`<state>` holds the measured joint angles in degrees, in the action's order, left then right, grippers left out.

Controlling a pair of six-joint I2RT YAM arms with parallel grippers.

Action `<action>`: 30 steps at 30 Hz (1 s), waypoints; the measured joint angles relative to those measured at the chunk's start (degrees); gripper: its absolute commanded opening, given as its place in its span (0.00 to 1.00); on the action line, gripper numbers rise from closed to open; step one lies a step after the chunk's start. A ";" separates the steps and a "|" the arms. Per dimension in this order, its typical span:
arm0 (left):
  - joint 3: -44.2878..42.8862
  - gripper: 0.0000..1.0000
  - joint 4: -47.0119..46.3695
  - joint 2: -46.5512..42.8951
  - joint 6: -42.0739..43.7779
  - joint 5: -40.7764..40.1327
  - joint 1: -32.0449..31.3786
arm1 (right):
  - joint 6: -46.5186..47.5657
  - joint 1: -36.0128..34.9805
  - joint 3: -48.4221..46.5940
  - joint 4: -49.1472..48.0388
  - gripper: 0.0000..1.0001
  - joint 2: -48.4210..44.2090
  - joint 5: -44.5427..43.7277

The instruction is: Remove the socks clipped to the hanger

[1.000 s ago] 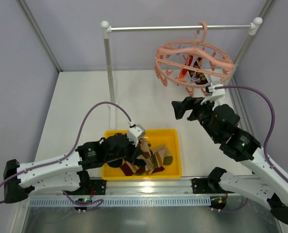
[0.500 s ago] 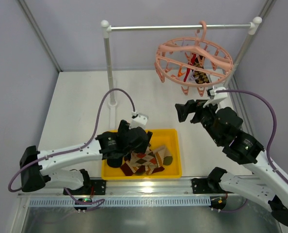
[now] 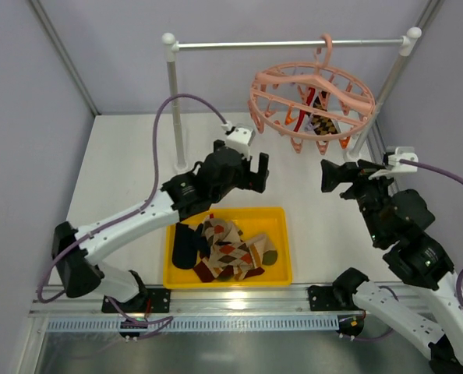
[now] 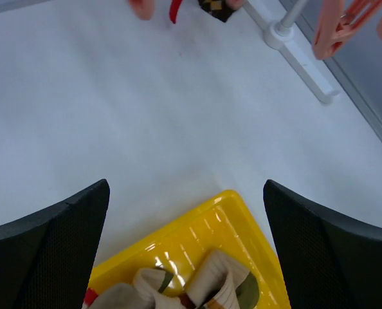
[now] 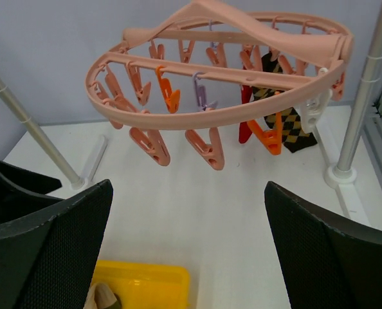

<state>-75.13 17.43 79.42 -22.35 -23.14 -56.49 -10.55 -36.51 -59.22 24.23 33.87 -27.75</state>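
From above, the pink hanger (image 3: 311, 92) hangs beyond the left claw (image 3: 256, 173) and right claw (image 3: 333, 178), with an argyle sock (image 3: 323, 122) and a red sock (image 3: 310, 100) clipped on. Left wrist: left claw gapes wide, empty, yellow bin (image 4: 197, 235) below. Right wrist: right claw equally spread, hanger ahead.

The hanger (image 5: 178, 121) is showing salmon pink all round, its clips mostly matching, with orange clips (image 5: 166, 90), a lilac clip (image 5: 200, 93) and a white clip (image 5: 316, 106) breaking the run. On it, an argyle sock (image 5: 295, 129) is displaying tan diamonds on black beside a plain red sock (image 5: 244, 132). The tray (image 3: 227, 210) is glowing bright yellow around argyle and brown-green striped socks (image 3: 231, 253) and a dark navy sock (image 3: 185, 245). The table (image 3: 122, 171) is looking white, while the left tool (image 4: 184, 188) and right tool (image 5: 188, 187) are showing black
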 measured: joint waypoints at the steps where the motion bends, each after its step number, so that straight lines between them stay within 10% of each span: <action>1: -1.25 1.00 -1.01 2.32 0.22 1.62 0.15 | 0.22 0.02 -0.02 0.02 1.00 -0.96 -0.98; 15: -15.85 1.00 -22.49 26.38 -5.42 32.11 1.07 | 4.22 0.26 -1.57 -0.52 1.00 -4.55 -20.22; 30: -21.46 1.00 -28.02 33.44 -13.22 28.28 10.91 | 3.08 0.31 -0.94 -1.20 1.00 2.27 -19.80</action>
<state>-96.60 -10.59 112.86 -35.57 5.15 -45.58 -7.46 -36.21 -60.16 23.03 36.14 -47.55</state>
